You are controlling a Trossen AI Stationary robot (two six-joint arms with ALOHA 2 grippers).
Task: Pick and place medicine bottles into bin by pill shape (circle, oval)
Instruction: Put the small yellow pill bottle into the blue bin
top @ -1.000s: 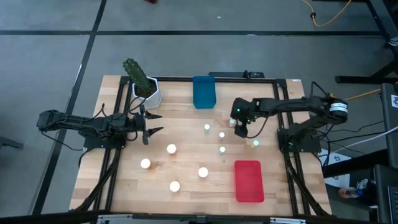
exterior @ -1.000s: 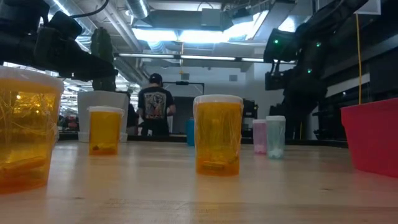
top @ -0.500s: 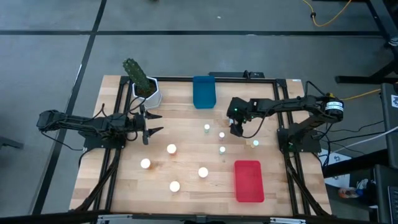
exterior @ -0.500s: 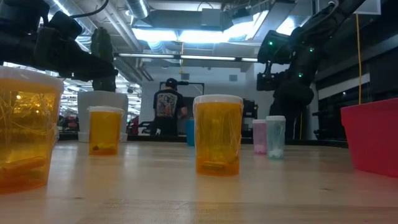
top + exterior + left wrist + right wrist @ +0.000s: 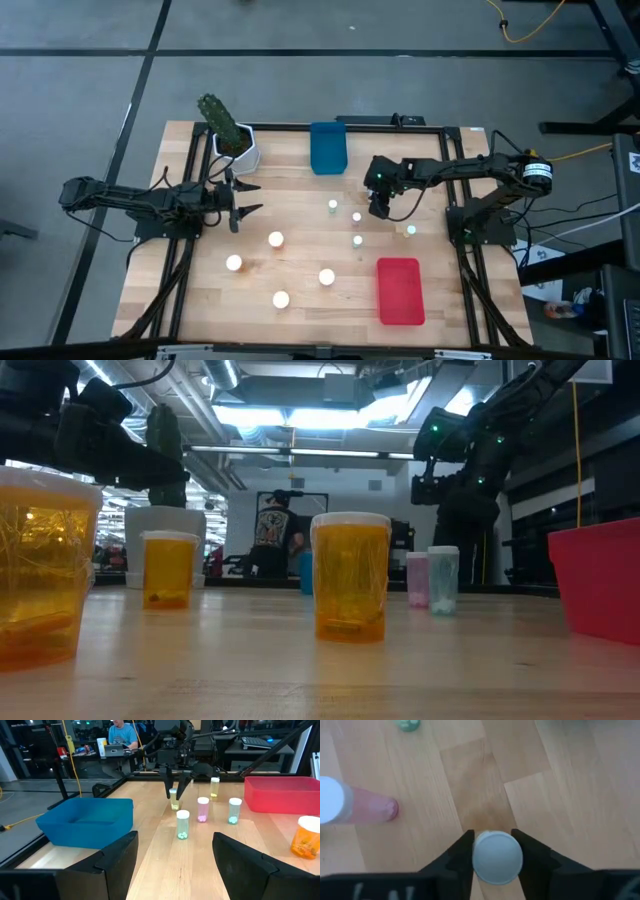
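With the right gripper (image 5: 497,854) pinched on the white cap of a small bottle (image 5: 497,856) just lifted or about to lift off the table (image 5: 300,255), the step in hand looks like carrying it to a bin. A straight rise first would keep it clear of the pink bottle (image 5: 357,806) near it. Which bin fits depends on pill shape, which I cannot make out for this one. The red bin (image 5: 399,290) lies near the front right, the blue bin (image 5: 327,147) at the back. The left gripper (image 5: 243,200) waits beside the cactus pot (image 5: 235,148), jaws spread and empty. Four orange bottles (image 5: 276,239) stand front left; four more small ones (image 5: 183,824) remain mid-table. No label or writing is legible anywhere.
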